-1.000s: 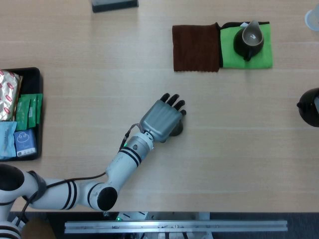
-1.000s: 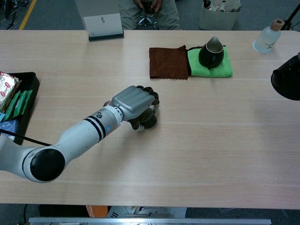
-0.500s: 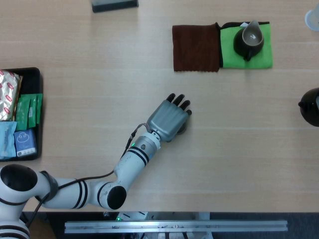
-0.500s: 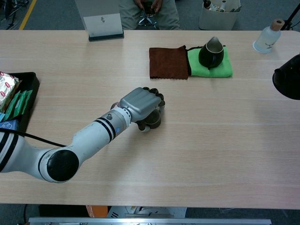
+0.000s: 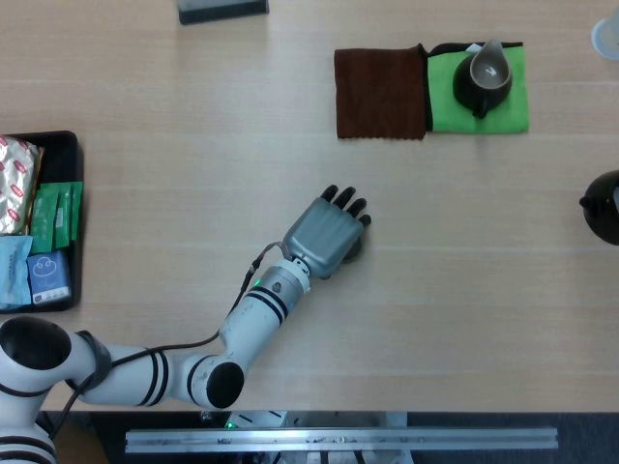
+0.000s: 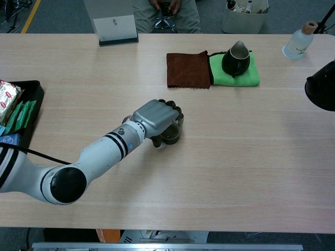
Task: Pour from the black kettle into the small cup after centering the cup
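My left hand (image 5: 324,235) (image 6: 154,118) lies over the small dark cup (image 6: 170,136) near the middle of the table and grips it from above with curled fingers. In the head view only a sliver of the cup (image 5: 354,252) shows past the hand. The black kettle (image 5: 604,207) (image 6: 321,87) is cut off by the right edge in both views, and what holds it is out of frame. My right hand shows in neither view.
A brown cloth (image 5: 380,93) and a green cloth (image 5: 508,104) bearing a dark spouted pitcher (image 5: 483,77) lie at the back. A black tray (image 5: 64,147) of packets sits at the left edge. A white bottle (image 6: 300,43) stands far right, a card stand (image 6: 115,27) far back.
My left hand has slid the cup to the right and slightly away over the last second, then nearly stopped. The kettle has edged a little to the right.
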You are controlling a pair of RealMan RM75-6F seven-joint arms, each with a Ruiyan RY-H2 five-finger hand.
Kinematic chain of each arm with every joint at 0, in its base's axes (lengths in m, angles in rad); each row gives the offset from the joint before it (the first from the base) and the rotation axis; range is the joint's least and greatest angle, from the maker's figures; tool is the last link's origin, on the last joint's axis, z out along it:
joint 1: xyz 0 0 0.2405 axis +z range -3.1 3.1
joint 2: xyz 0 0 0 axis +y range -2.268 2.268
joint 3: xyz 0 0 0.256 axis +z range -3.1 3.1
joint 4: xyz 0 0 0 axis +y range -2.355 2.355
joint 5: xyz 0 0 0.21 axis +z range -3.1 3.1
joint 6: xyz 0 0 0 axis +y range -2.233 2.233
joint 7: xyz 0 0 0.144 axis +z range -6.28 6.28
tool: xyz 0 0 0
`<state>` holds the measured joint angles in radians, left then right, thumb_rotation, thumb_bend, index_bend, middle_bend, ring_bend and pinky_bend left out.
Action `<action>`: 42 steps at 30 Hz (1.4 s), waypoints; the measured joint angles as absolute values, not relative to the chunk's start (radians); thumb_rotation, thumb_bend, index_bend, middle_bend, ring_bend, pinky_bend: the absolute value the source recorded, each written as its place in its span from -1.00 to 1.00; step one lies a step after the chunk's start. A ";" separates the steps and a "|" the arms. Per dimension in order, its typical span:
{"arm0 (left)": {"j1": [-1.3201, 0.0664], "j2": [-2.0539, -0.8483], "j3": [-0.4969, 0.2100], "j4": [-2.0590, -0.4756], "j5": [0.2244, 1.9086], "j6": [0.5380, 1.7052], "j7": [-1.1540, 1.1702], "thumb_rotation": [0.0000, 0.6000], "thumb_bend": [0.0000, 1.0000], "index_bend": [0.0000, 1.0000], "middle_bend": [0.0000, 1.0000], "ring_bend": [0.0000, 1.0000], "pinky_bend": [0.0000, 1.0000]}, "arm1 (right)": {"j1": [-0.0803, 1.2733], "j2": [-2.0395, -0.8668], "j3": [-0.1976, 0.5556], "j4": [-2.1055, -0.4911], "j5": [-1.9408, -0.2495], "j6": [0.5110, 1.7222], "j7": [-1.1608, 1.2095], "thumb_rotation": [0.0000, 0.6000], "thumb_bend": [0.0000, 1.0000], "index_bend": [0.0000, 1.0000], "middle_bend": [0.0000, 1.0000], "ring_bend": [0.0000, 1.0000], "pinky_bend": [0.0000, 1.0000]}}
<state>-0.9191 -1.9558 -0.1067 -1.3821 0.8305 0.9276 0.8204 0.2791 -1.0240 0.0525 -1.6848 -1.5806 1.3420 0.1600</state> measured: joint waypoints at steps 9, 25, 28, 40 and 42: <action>-0.913 -1.904 -0.100 -1.475 0.822 0.955 0.834 1.00 -0.56 -0.83 -0.75 -0.86 -0.71 | 0.284 -1.025 0.052 -1.691 -1.588 1.335 0.159 0.62 -0.24 1.00 0.99 1.00 -0.66; -0.830 -1.615 -0.077 -1.707 0.848 1.093 0.794 1.00 -0.56 -0.87 -0.78 -0.85 -0.71 | 0.326 -1.062 0.060 -1.743 -1.584 1.274 0.083 0.68 -0.24 1.00 0.99 1.00 -0.66; -0.798 -1.549 -0.076 -1.742 0.867 1.126 0.749 1.00 -0.56 -0.87 -0.78 -0.85 -0.71 | 0.339 -1.075 0.065 -1.754 -1.580 1.259 0.062 0.69 -0.24 1.00 0.99 1.00 -0.66; -0.630 -1.314 -0.045 -1.860 1.012 1.245 0.512 1.00 -0.56 -0.84 -0.77 -0.84 -0.71 | 0.390 -1.138 0.084 -1.781 -1.560 1.205 -0.010 0.71 -0.24 1.00 0.99 1.00 -0.66; -0.589 -1.286 -0.026 -1.866 1.055 1.274 0.471 1.00 -0.56 -0.84 -0.77 -0.84 -0.71 | 0.398 -1.149 0.087 -1.782 -1.552 1.195 -0.021 0.72 -0.24 1.00 0.99 1.00 -0.66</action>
